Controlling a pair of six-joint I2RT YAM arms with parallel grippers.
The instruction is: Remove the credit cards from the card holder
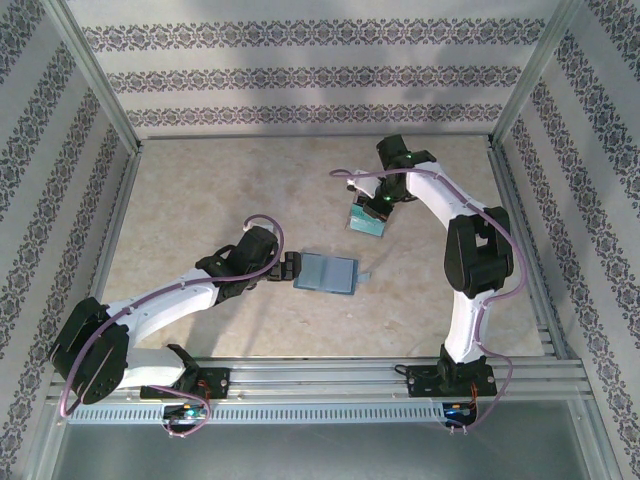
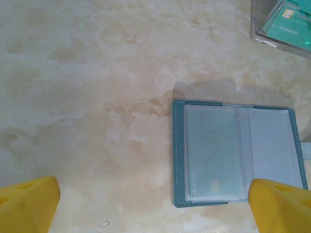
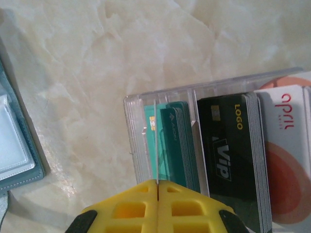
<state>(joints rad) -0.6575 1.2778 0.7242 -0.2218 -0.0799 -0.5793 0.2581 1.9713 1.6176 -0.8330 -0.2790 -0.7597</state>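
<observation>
The card holder (image 1: 328,272) lies open flat on the table, teal outside with clear blue-grey sleeves (image 2: 214,155) inside; its edge shows at the left of the right wrist view (image 3: 14,145). My left gripper (image 1: 290,268) hovers open just left of it, one yellow finger (image 2: 279,204) over the holder's near corner, nothing between the fingers (image 2: 154,206). My right gripper (image 3: 158,187) is shut on a thin credit card (image 3: 156,145) held edge-on, its colour hidden. The card points into the left compartment of a clear box (image 3: 131,126), beside teal cards (image 3: 177,141).
The clear box (image 1: 367,222) stands behind and right of the holder and also shows in the left wrist view (image 2: 282,24). Its other compartments hold black cards (image 3: 228,150) and white and red cards (image 3: 286,145). Metal frame rails edge the marble table.
</observation>
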